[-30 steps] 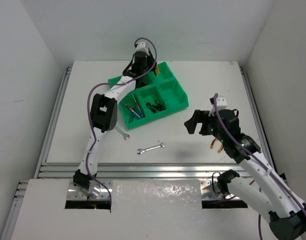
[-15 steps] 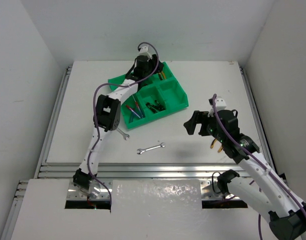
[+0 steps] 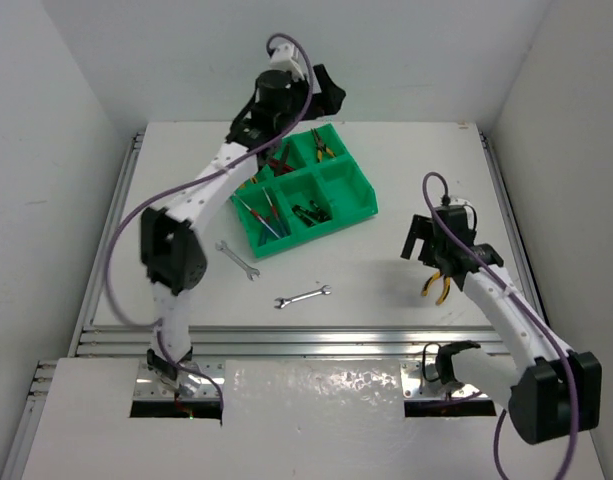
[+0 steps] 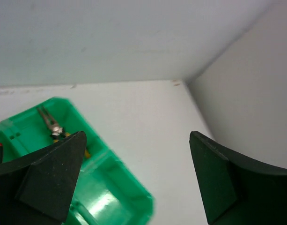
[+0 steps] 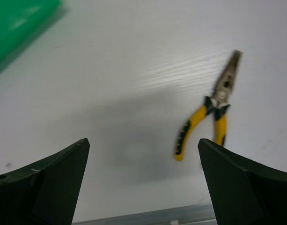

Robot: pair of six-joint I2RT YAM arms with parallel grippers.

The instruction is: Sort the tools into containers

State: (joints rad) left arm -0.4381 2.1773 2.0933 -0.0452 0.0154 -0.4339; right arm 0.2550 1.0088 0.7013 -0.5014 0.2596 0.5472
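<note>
We see our left pincer [image 4: 137, 136] apart and empty above the tray's [image 3: 358, 210] far corner. Our right pincer [image 5: 143, 143], also apart, hovers over pliers [image 5: 204, 124] on the worktop [image 3: 416, 170]; two wrenches [image 3: 303, 296] lie in front of the tray.

The green tray [image 4: 120, 187] was blurred and cut off at the left wrist view's lower left, a pincer finger [image 4: 49, 178] partly hiding its pliers [image 4: 53, 125]. From above, the right arm [image 3: 498, 302] partly covered the yellow-handled pliers [image 3: 433, 288].
</note>
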